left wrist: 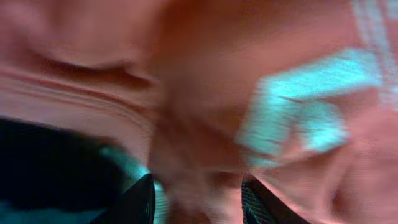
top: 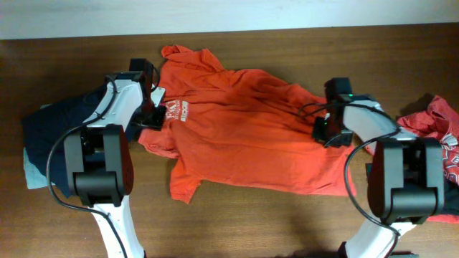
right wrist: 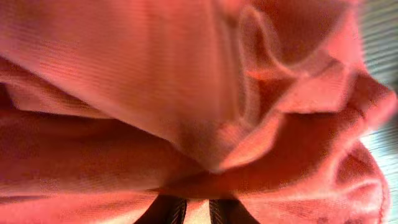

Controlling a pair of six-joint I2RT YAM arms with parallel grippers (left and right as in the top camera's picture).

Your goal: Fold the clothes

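Observation:
An orange-red T-shirt (top: 244, 122) with white lettering (top: 179, 111) lies spread across the middle of the table. My left gripper (top: 153, 118) is down on its left side beside the lettering. In the left wrist view a bunch of the T-shirt (left wrist: 199, 180) fills the gap between the dark fingers (left wrist: 140, 202), and the gripper (left wrist: 198, 205) is part open. My right gripper (top: 326, 132) presses on the shirt's right side. In the right wrist view its fingers (right wrist: 171, 211) stand close together, and the gripper (right wrist: 198, 213) pinches a fold of the T-shirt (right wrist: 199, 124).
A dark navy garment (top: 50, 122) lies at the left under my left arm, with a pale grey-green piece (top: 32, 172) showing beneath it. More red clothes with white print (top: 437, 129) are heaped at the right edge. The wooden table (top: 287, 222) runs along the front.

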